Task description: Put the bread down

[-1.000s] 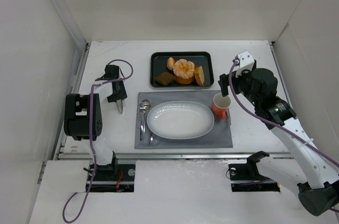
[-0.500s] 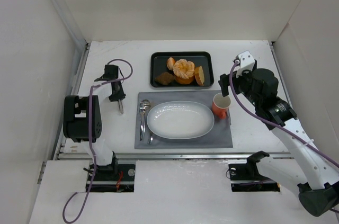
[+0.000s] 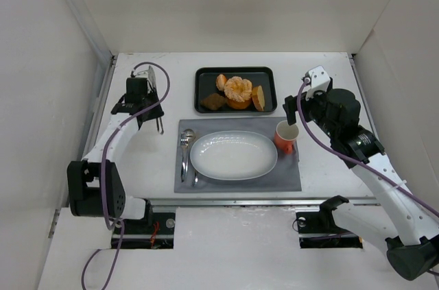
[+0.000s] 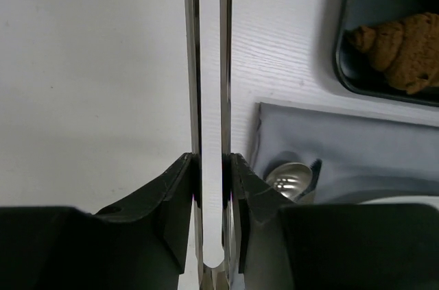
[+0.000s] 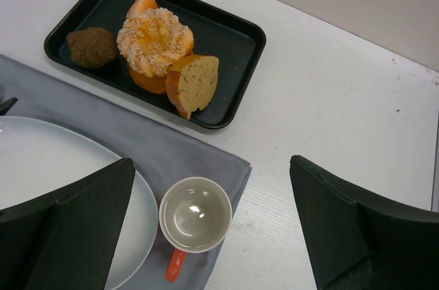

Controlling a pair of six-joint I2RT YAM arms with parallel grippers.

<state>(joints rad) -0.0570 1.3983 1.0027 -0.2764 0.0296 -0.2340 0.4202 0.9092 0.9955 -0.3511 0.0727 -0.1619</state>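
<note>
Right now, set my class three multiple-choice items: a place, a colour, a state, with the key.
1. Where is the bread roll? A on the plate; B in the black tray; C on the grey mat.
2. The outside of the cup is: A orange; B blue; C green.
3. The left hand is: A wide open; B shut on metal tongs; C shut on nothing.
Key: B, it lies in the tray beside the round pastry; A, its wall and handle are orange; B, its fingers pinch two metal blades.
</note>
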